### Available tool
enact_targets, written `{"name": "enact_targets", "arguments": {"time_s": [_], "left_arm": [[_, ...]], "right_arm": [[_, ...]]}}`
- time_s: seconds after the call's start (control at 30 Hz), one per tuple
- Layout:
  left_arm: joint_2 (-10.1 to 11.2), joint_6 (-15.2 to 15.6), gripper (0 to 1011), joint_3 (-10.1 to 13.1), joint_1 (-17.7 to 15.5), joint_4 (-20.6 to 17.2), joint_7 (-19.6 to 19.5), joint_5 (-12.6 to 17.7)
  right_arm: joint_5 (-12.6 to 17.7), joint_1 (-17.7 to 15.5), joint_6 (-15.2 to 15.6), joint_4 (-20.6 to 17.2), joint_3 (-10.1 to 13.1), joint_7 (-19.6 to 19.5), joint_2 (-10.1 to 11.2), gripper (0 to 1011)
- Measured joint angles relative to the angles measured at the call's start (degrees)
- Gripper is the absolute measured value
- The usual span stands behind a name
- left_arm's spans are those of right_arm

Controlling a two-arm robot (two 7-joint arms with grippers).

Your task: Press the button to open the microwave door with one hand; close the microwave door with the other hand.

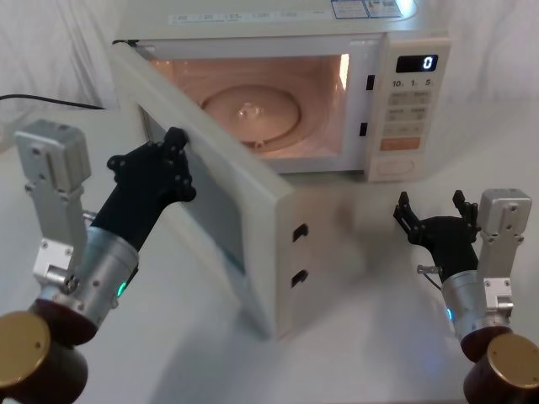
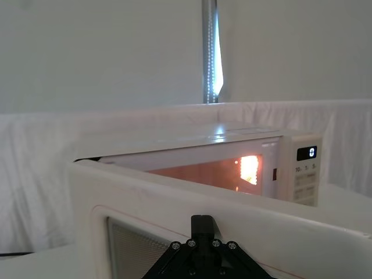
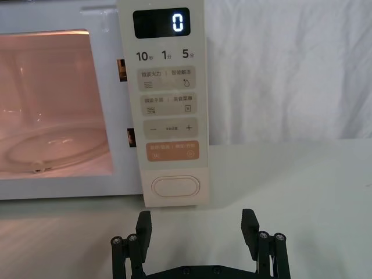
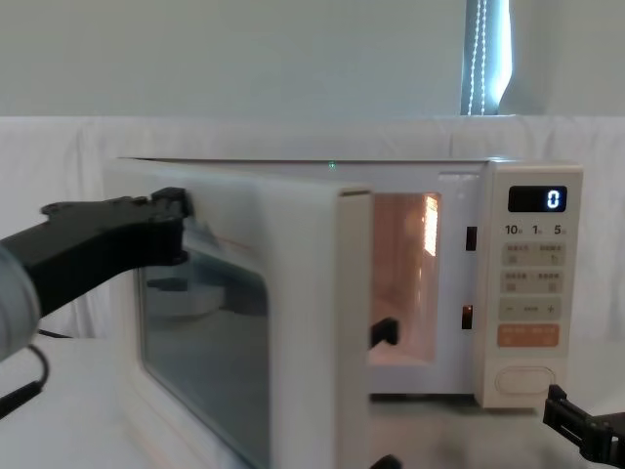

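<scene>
The microwave door (image 1: 244,181) stands wide open, swung out toward my left. My left gripper (image 1: 174,150) is shut, its tip against the door's outer face by the dark window; the chest view shows the left gripper (image 4: 174,227) near the top of the door (image 4: 293,293). In the left wrist view the door (image 2: 261,232) rises just beyond the left gripper (image 2: 202,224). The button (image 1: 397,167) is the wide cream key at the bottom of the panel. My right gripper (image 1: 432,204) is open and hangs a short way in front of the button (image 3: 175,186), apart from it.
The microwave cavity (image 1: 269,101) is lit, with a glass turntable (image 1: 248,109) inside. The display (image 3: 161,23) reads 0, and an orange key (image 3: 173,152) sits above the button. A black cable (image 1: 42,99) lies at the back left. White cloth hangs behind the table (image 1: 370,278).
</scene>
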Motion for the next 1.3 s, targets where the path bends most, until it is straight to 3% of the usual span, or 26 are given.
{"name": "enact_targets", "arguments": {"time_s": [0.37, 0.73, 1.3], "left_arm": [[-0.62, 1.41, 0, 2.8, -6.48, 5.53, -1.86, -1.91], [-2.13, -0.8, 0, 5.69, -12.41, 12.57, -2.42, -2.07], [-6.67, -0.23, 0, 7.82, -20.15, 20.97, -0.9, -2.48]], "right_arm": [[0.0, 0.0, 0.0, 0.0, 0.0, 0.0, 0.0, 1000], [0.0, 0.0, 0.0, 0.0, 0.0, 0.0, 0.0, 1000], [0.0, 0.0, 0.0, 0.0, 0.0, 0.0, 0.0, 1000]]}}
